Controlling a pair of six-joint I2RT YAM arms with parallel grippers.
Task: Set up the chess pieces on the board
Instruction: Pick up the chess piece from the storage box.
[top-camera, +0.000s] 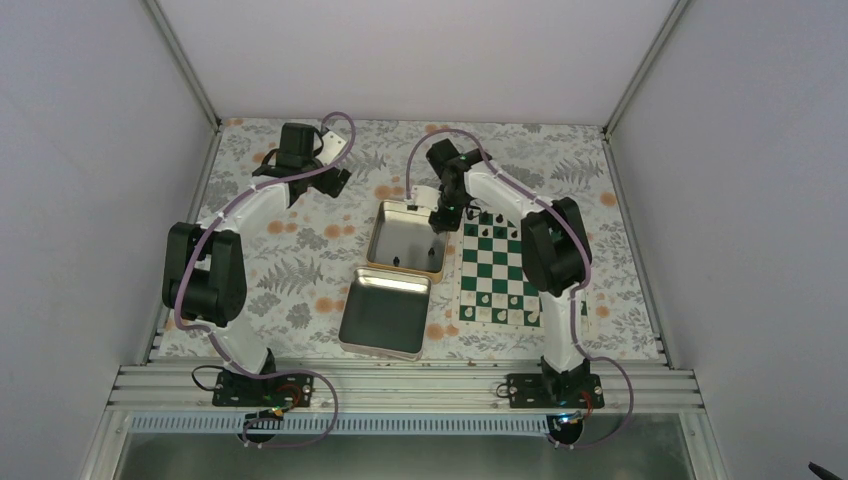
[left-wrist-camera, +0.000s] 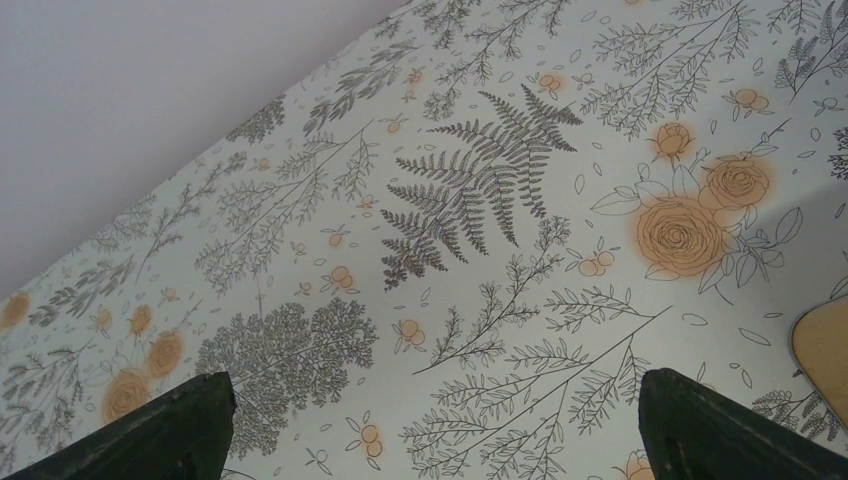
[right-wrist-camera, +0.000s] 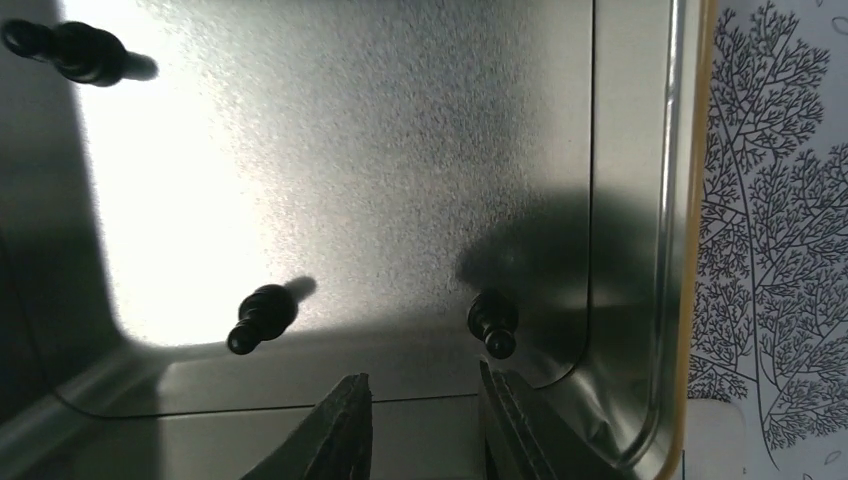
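The green and white board lies right of centre, with black pieces along its far rows and white ones along its near rows. My right gripper hangs open inside the far tin. In the right wrist view its fingertips stand apart over the tin floor, empty. One black pawn stands just beyond the right fingertip. Another pawn stands to the left and a third at the far left. My left gripper is open and empty over the floral cloth at the far left.
A second shiny tin lies nearer, touching the first tin's corner. The tin's right wall and yellow rim run close beside my right fingers. The floral cloth fills the left wrist view, with a tan corner at its right edge.
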